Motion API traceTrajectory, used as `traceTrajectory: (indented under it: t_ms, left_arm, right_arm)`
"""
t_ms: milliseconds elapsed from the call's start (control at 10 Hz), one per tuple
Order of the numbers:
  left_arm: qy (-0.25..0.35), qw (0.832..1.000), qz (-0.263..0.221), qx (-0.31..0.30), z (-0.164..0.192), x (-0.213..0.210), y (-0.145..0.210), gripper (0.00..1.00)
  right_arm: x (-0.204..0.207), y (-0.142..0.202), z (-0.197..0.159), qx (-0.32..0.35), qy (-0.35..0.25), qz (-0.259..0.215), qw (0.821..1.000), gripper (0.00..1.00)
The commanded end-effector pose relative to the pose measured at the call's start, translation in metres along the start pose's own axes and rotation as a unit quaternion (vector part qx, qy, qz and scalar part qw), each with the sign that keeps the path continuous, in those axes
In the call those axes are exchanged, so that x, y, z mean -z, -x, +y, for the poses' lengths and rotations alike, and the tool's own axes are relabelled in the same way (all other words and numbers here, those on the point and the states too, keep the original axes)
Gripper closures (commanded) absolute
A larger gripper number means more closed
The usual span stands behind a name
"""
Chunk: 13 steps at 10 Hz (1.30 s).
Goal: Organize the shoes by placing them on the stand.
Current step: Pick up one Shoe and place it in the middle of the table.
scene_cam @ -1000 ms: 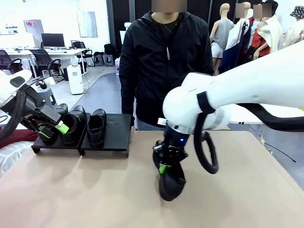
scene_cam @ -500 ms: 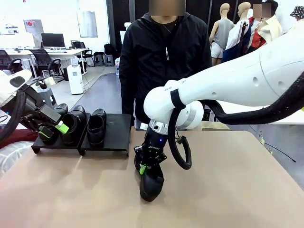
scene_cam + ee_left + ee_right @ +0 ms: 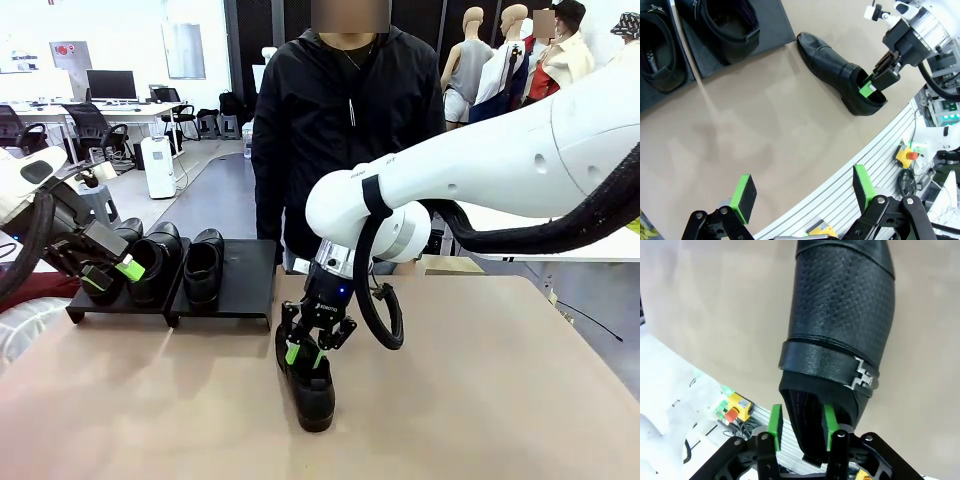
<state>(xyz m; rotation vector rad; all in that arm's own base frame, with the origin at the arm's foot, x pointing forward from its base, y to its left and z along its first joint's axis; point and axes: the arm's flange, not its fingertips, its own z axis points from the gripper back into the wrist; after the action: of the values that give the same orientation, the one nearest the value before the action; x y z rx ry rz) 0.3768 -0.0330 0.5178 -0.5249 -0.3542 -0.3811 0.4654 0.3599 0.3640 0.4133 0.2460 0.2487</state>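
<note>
A glossy black leather loafer with a silver buckle strap point(image 3: 311, 388) lies flat on the tan table point(image 3: 480, 400) at lower centre of the front frame, heel toward the camera, toe close to the stand's near right corner. The right gripper point(image 3: 305, 352) sits at its heel, one green pad inside the opening and one outside the heel wall; the pads are opening and letting go of the leather. At centre left stand the two low black sloped platforms point(image 3: 245, 285), with three matching loafers point(image 3: 203, 268) on them and one free place at the right end. The left gripper point(image 3: 802, 192) hangs spread wide and empty. Judging by this, the last shoe is being released on the table; it has yet to go to that free place.
</note>
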Motion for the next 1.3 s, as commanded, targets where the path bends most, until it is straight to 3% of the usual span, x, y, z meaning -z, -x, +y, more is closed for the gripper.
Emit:
traceTrajectory:
  t_ms: [0, 200, 300, 600, 800, 1000, 1200]
  left_arm:
    - [0.01, 1.0, -0.003, 0.002, 0.001, -0.001, 0.002, 0.0]
    - [0.01, 1.0, -0.003, 0.002, 0.001, -0.001, 0.002, 0.0]
    - [0.01, 1.0, -0.003, 0.002, 0.001, -0.001, 0.002, 0.0]
    - [0.01, 1.0, -0.003, 0.002, 0.001, -0.001, 0.002, 0.0]
    - [0.01, 1.0, -0.003, 0.002, 0.001, -0.001, 0.002, 0.0]
    - [0.01, 1.0, -0.003, 0.002, 0.001, -0.001, 0.002, 0.0]
    - [0.01, 1.0, -0.003, 0.002, 0.001, -0.001, 0.002, 0.0]
  right_arm:
    - [-0.02, 0.013, -0.008, -0.024, -0.037, 0.002, 0.999, 0.0]
    - [-0.062, 0.046, -0.032, -0.042, -0.052, -0.027, 0.997, 0.0]
    - [-0.089, 0.072, -0.057, -0.033, -0.049, -0.063, 0.996, 0.0]
    - [-0.154, 0.162, -0.153, 0.034, -0.003, -0.147, 0.988, 0.0]
    - [-0.186, 0.199, -0.216, 0.037, -0.017, -0.18, 0.983, 0.0]
    - [-0.203, 0.219, -0.268, 0.039, -0.089, -0.232, 0.968, 0.0]
    - [-0.199, 0.218, -0.277, -0.001, -0.079, -0.284, 0.956, 0.0]
